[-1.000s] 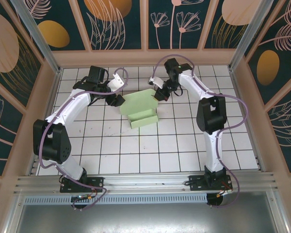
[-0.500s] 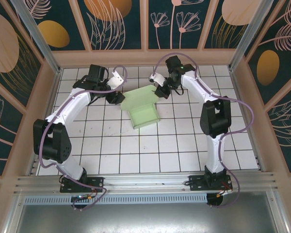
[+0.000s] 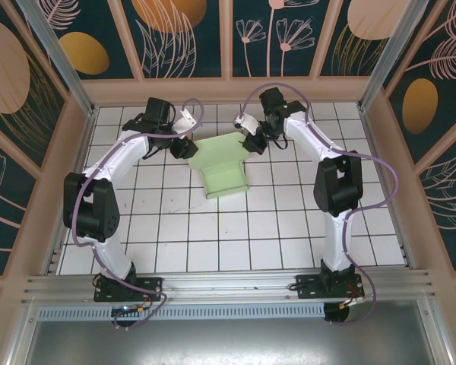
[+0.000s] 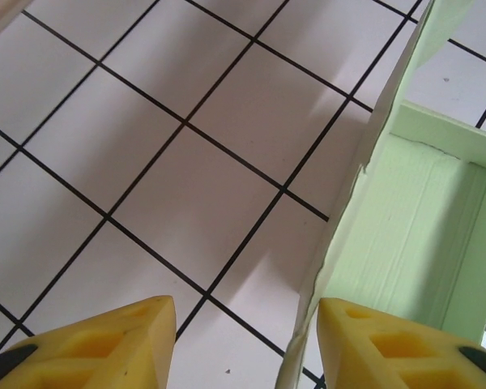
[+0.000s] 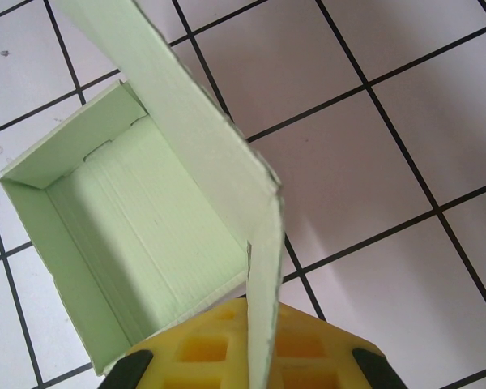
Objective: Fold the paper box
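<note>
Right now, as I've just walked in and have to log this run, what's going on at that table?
Two robot arms are folding a pale green paper box at the far middle of the tiled table. The box is half formed: an open tray with its walls up and one long flap raised. The right claw appears clamped on that flap's edge at the box's far right side. The left claw is open at the flap's left edge, not gripping it.

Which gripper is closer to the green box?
Right: the right gripper pinches the paper box by its raised flap. The left gripper is open at the flap's left edge.
</note>
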You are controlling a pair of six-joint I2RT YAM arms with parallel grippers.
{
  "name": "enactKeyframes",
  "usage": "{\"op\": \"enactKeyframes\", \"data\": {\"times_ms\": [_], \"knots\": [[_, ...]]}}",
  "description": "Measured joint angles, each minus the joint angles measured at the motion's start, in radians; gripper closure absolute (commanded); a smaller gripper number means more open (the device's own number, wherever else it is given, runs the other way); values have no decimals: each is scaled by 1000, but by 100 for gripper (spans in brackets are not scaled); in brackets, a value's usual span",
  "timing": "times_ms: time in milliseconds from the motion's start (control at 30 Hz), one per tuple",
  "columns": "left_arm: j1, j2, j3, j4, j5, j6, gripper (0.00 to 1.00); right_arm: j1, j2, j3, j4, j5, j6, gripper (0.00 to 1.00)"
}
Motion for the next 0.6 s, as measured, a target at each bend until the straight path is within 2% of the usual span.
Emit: {"op": "enactKeyframes", "data": {"times_ms": [367,433,600], "knots": [[0,54,24,-68,59,7,60,0,0,0,0,0,0,100],[0,57,24,-71,60,5,66,0,0,0,0,0,0,100],[0,63,24,-74,62,-1,71,0,0,0,0,0,0,100]]}}
